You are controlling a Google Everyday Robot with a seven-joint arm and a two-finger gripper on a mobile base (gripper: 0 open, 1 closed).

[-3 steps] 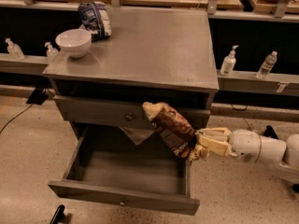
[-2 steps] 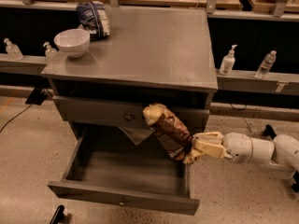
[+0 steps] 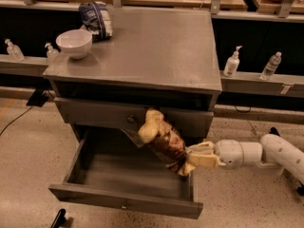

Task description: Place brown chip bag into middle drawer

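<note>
The brown chip bag (image 3: 162, 140) hangs tilted over the right part of the open middle drawer (image 3: 124, 204), its cream end up and to the left. My gripper (image 3: 192, 158) comes in from the right and is shut on the bag's lower brown end, just above the drawer's right side. The drawer is pulled out and its inside is bare as far as I can see. Its front panel has a small pale knob (image 3: 124, 206).
Above the open drawer is a shut grey drawer front with a round brass knob (image 3: 130, 119). On the cabinet top (image 3: 152, 46) stand a white bowl (image 3: 74, 42) and a blue-and-white bag (image 3: 96, 19). Bottles stand on the ledges at the left (image 3: 13, 50) and right (image 3: 232, 61).
The gripper and the bag have moved left, further over the open drawer. The view has not shifted. The drawer has not moved.
</note>
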